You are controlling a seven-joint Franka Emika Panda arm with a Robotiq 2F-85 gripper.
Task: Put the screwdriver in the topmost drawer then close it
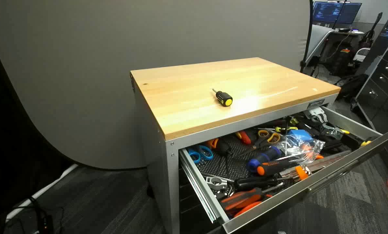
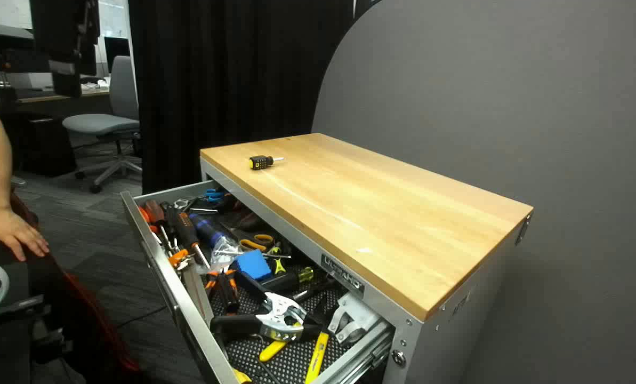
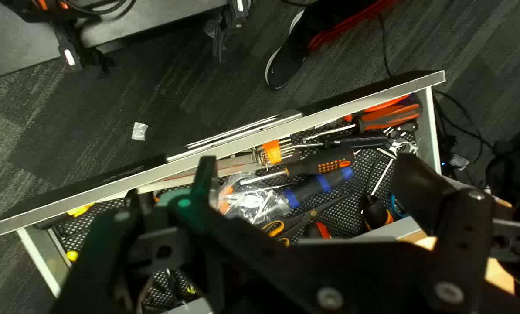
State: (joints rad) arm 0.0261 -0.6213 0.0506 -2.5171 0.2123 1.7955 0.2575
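The screwdriver point(image 1: 224, 98), short and black with a yellow end, lies on the wooden cabinet top near the drawer side. It also shows in an exterior view point(image 2: 261, 162), and is out of view in the wrist view. The topmost drawer point(image 1: 268, 204) is pulled open and full of tools, in both exterior views point(image 2: 160, 269). In the wrist view the drawer point(image 3: 242, 144) lies below my gripper point(image 3: 305, 168). The gripper's fingers are wide apart with nothing between them. The gripper is out of view in exterior view 1.
The drawer holds scissors point(image 3: 313, 213), a blue-banded handle point(image 3: 316, 187), orange-handled tools point(image 1: 272, 166) and a clamp point(image 2: 283, 314). A person's hand point(image 2: 11, 232) is beside the drawer, and a shoe point(image 3: 286, 65) is on the floor. A grey backdrop point(image 1: 148, 32) stands behind the cabinet.
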